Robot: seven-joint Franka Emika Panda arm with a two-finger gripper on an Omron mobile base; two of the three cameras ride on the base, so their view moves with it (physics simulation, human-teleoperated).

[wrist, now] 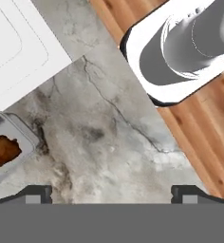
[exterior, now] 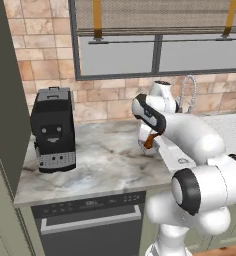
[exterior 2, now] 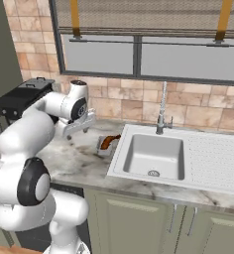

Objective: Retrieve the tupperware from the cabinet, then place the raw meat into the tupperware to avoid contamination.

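Observation:
The tupperware (exterior 2: pixel 106 145) stands on the marble counter just left of the sink, and the reddish-brown raw meat (exterior 2: pixel 109 141) lies inside it. The hand view has the tupperware (wrist: pixel 12 142) at its left edge with the meat (wrist: pixel 2 151) in it. My gripper (wrist: pixel 111 193) hangs over bare counter beside the tupperware, apart from it. It is open wide with nothing between its fingertips (wrist: pixel 38 193). From the left base view the meat (exterior: pixel 149 141) peeks out behind my forearm. The cabinet (exterior: pixel 2 100) shows as a tall sage-green side at the far left, its doors out of view.
A big black coffee machine (exterior: pixel 52 129) stands on the counter's left end. The white sink (exterior 2: pixel 156 156) with its faucet (exterior 2: pixel 162 111) lies to the right of the tupperware. A dark dishwasher front (exterior: pixel 90 225) sits under the counter. Tiled wall and window run behind.

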